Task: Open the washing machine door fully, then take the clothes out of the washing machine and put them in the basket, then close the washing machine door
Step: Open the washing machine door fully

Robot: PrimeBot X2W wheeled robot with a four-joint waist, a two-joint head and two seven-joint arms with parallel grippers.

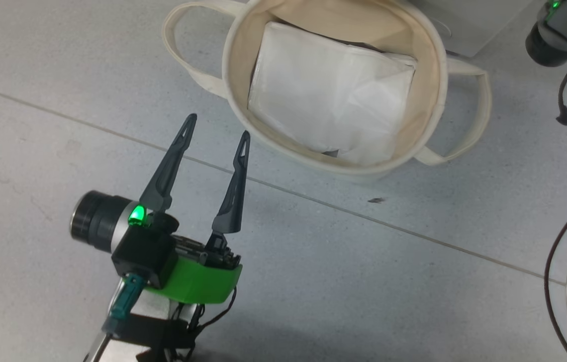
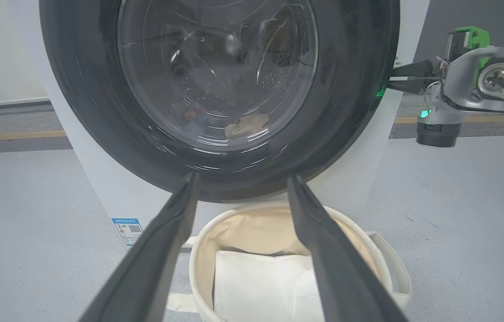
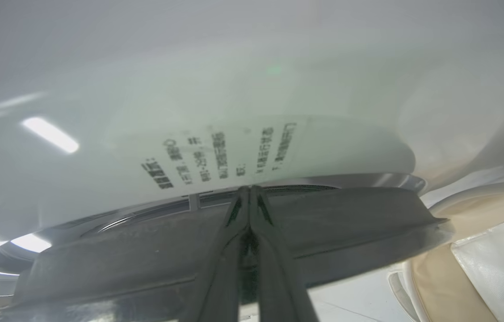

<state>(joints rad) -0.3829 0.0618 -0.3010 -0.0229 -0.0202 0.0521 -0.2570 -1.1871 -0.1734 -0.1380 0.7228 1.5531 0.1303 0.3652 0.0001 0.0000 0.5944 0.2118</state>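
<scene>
At the right-hand rim of the door (image 2: pixel 346 112), the right gripper (image 3: pixel 249 191) is found with its jaws pressed together and nothing between them, the tips set into the seam where the black rim meets the white front of the machine (image 2: pixel 100 188). The door is judged shut or at most barely cracked. No gap is made out in the left wrist view, and the right wrist view is too close and blurred to settle it. The first step, opening the door fully, is therefore judged begun at best and not done. Behind the glass, the clothes (image 2: pixel 246 125) are seen low in the drum: a beige piece and a small orange patch are made out, the rest being obscured by reflections. None is noted in the basket (image 1: pixel 226 70), which stands on the floor just before the machine, below the door, and holds only a flat white sheet (image 1: pixel 328 95). The left gripper (image 1: pixel 218 126) is held with jaws wide and empty, near the basket and pointed toward the door. Left to be done: full opening, removal of every garment to the basket, and closing of the door.
</scene>
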